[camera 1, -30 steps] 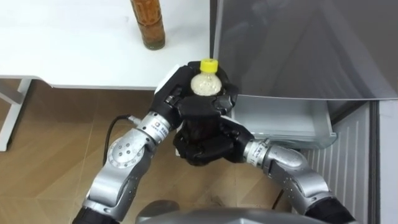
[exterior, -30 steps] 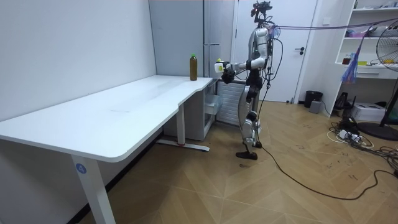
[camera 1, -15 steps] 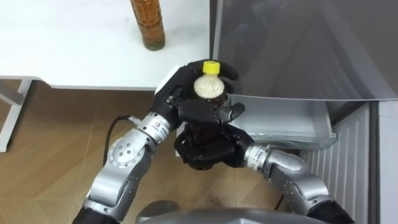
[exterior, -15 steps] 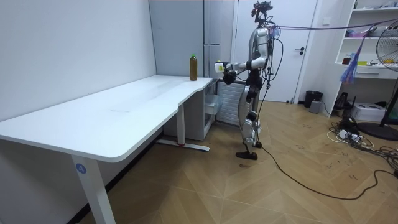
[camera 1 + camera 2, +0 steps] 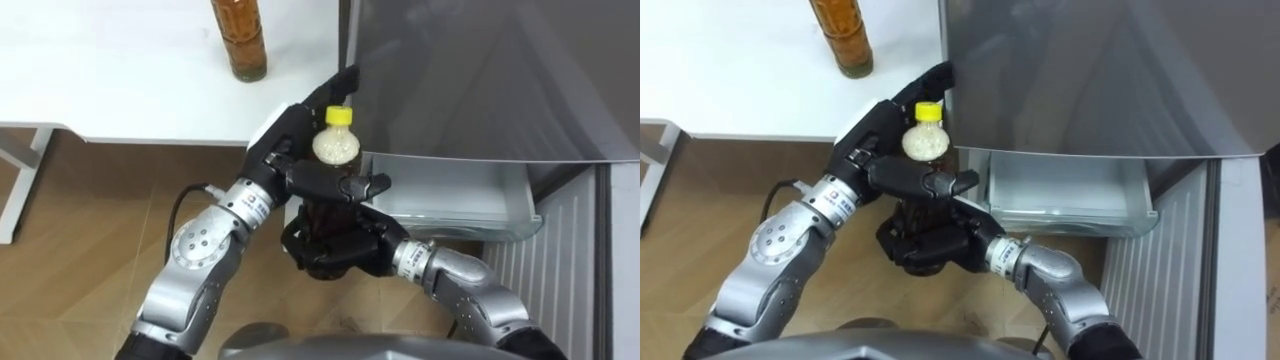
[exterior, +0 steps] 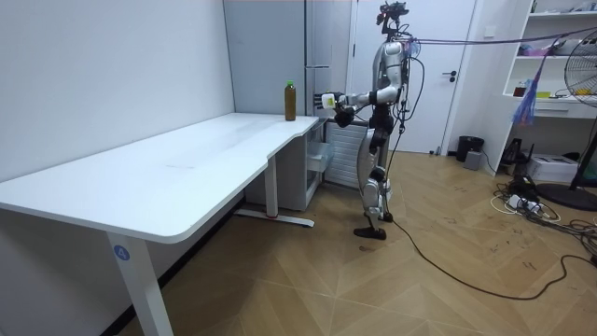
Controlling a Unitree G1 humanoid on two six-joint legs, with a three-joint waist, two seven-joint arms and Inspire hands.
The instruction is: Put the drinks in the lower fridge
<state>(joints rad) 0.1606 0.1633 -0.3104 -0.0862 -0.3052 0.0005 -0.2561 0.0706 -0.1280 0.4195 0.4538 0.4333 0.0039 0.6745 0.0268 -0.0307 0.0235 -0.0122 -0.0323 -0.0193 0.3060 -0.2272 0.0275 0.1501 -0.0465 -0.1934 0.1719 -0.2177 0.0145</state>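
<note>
A yellow-capped drink bottle (image 5: 337, 146) stands upright in the air between the robot's two hands, just short of the grey fridge front (image 5: 480, 70) and above the near corner of a pale drawer (image 5: 455, 200) that juts out beneath it. The bottle's shoulder looks pale and creamy. Its lower body is dark and mostly covered, so what it holds cannot be made out further.

The right hand (image 5: 335, 245) comes up from below with its fingers wrapped round the bottle's lower half, gripping it. The left hand (image 5: 285, 145) sits behind and to the left of the bottle with its fingers stretched out straight, one tip reaching up towards the fridge edge. A dark digit lies across the bottle's front just below the shoulder, and whose it is cannot be told.

A second bottle (image 5: 240, 40), filled with an amber-brown drink, stands on the white table (image 5: 120, 95) close to the fridge. A ribbed white panel (image 5: 575, 260) runs beside the drawer on the right.

The eye views cut off the amber bottle's top, while the room view shows its green cap. The room view also shows the robot standing upright on the wooden floor (image 6: 308, 271) at the table's far end, facing the tall fridge with both arms held out at chest height. Behind it are a white door (image 6: 457, 75), shelving (image 6: 560, 56) and a standing fan (image 6: 583, 103).
</note>
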